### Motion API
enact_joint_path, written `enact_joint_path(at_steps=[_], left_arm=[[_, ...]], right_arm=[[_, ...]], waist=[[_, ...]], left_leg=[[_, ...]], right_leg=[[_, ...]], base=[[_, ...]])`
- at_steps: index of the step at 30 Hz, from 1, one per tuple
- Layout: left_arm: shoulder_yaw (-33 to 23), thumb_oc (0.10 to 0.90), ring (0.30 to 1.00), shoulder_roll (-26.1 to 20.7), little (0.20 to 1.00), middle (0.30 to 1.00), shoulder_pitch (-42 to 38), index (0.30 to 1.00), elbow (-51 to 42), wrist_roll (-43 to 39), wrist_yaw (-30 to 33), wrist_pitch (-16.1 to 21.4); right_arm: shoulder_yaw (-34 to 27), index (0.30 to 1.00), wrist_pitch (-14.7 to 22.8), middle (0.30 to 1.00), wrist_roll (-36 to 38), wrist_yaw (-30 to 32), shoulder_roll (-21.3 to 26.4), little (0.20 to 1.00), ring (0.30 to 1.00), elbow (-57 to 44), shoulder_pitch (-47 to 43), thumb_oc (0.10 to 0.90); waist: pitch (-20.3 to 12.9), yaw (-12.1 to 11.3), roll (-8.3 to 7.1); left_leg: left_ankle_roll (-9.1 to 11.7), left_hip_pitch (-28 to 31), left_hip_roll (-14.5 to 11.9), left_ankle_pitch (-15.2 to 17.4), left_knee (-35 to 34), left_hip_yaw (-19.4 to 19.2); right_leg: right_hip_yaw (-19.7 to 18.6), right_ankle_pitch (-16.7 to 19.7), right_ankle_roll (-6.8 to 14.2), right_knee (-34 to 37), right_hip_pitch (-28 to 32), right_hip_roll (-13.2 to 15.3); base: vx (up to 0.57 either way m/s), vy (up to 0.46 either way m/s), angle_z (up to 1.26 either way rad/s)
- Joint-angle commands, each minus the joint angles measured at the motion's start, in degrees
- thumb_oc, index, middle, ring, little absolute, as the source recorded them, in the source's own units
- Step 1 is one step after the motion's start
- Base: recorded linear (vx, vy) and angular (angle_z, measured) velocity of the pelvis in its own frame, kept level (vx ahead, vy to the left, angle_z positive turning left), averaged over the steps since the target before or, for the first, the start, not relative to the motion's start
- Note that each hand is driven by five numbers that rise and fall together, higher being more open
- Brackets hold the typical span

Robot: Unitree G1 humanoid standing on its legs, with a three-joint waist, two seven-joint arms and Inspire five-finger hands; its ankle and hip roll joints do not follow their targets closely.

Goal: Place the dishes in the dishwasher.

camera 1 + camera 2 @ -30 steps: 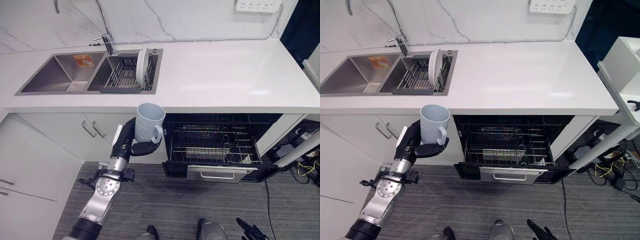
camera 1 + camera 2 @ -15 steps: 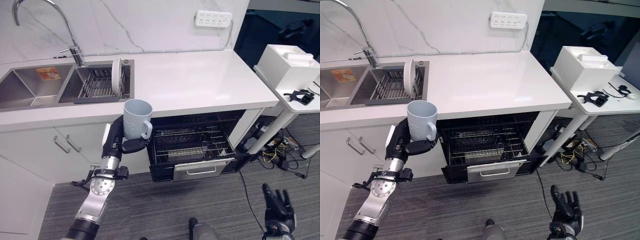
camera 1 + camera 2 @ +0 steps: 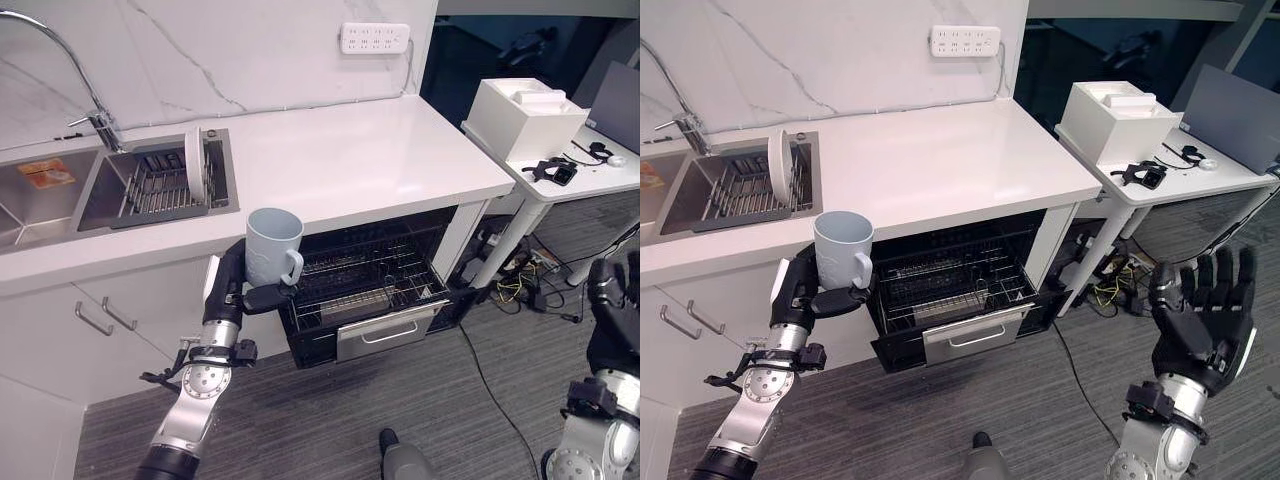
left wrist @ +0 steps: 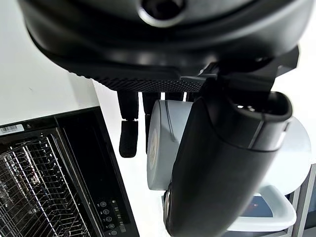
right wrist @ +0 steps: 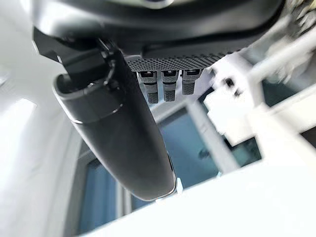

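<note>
nearest me, my right hand [image 3: 1198, 312] is raised with fingers spread, holding nothing. my left hand [image 3: 232, 290] is curled round the pale blue mug [image 3: 272, 247], upright, just left of the open dishwasher [image 3: 372, 285] and its pulled-out rack. further back, a white plate [image 3: 194, 160] stands in the sink rack beside the worktop [image 3: 340, 160].

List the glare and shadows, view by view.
Left eye view: soft sheen on the counter, dishwasher interior shadowed. Left wrist view: bright white behind the mug, left hand dark with a glossy highlight. Right wrist view: right hand backlit, with a thin shine.
</note>
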State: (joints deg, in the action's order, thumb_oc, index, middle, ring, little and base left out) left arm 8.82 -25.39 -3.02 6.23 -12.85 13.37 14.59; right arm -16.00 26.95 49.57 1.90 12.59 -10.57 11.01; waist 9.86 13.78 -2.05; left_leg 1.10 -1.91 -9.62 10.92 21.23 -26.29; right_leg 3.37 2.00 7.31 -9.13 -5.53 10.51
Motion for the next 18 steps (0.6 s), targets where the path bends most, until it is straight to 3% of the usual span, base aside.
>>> enact_joint_path(at_steps=[1,5,8,12,15,18], left_arm=[[-2.77,0.400,0.300,0.95,0.300,0.300,-4.17,0.300,-8.24,2.43,2.23,3.66],[-1.91,0.400,0.300,0.03,0.300,0.300,-3.26,0.300,-11.78,7.00,2.02,2.76],[-0.48,0.400,0.300,-0.94,0.300,0.300,-3.03,0.300,-13.42,7.02,-0.88,2.47],[0.83,0.400,0.300,-1.19,0.300,0.300,-3.56,0.300,-14.10,7.11,-3.04,2.62],[3.00,0.400,0.300,-1.32,0.300,0.300,-4.49,0.300,-14.98,0.84,-14.16,5.71],[5.18,0.400,0.300,-1.60,0.300,0.300,-5.61,0.300,-15.74,-2.76,-19.71,5.09]], right_arm=[[1.06,0.900,-0.32,0.900,-3.34,-5.87,6.71,0.900,0.900,-6.64,-5.32,0.800],[11.18,0.900,-7.98,0.900,-4.17,-8.76,7.89,0.900,0.900,-12.08,-9.51,0.800],[18.01,0.900,-11.61,0.900,-2.90,-9.89,8.61,0.900,0.900,-12.15,-12.38,0.800],[21.47,0.900,-12.92,0.900,-3.58,-10.53,8.81,0.900,0.900,-11.58,-13.59,0.800],[24.19,0.900,-13.61,0.900,-5.03,-10.38,9.04,0.900,0.900,-10.18,-14.74,0.800],[25.76,0.900,-13.19,0.900,-6.09,-10.89,9.25,0.900,0.900,-8.53,-15.93,0.800]], waist=[[-1.49,-1.80,2.45],[-1.70,-4.78,2.88],[-2.21,-7.24,2.78],[-2.44,-8.27,2.57],[-2.70,-9.21,2.50],[-2.84,-9.62,2.52]], left_leg=[[1.43,2.28,0.18,1.96,-4.04,9.76],[1.94,1.03,0.23,1.00,-4.04,11.14],[2.20,0.09,0.42,0.62,-4.04,12.54],[2.29,-0.32,0.57,0.52,-4.04,13.37],[2.32,-0.69,0.62,0.38,-4.04,14.06],[2.36,-0.90,0.63,0.34,-4.04,14.44]], right_leg=[[3.59,-9.11,3.65,-8.06,1.10,1.43],[5.57,-9.67,3.08,-8.06,1.49,2.03],[7.53,-10.10,3.05,-8.06,2.02,2.71],[8.35,-10.39,3.01,-8.06,2.39,2.92],[8.88,-10.40,3.04,-8.06,2.63,3.08],[9.16,-10.40,3.09,-8.06,2.72,3.16]], base=[[0.00,0.000,0.00],[0.00,-0.005,0.16],[0.01,-0.027,0.43],[0.01,-0.028,0.31],[0.00,-0.018,0.13],[-0.01,-0.010,0.05]])
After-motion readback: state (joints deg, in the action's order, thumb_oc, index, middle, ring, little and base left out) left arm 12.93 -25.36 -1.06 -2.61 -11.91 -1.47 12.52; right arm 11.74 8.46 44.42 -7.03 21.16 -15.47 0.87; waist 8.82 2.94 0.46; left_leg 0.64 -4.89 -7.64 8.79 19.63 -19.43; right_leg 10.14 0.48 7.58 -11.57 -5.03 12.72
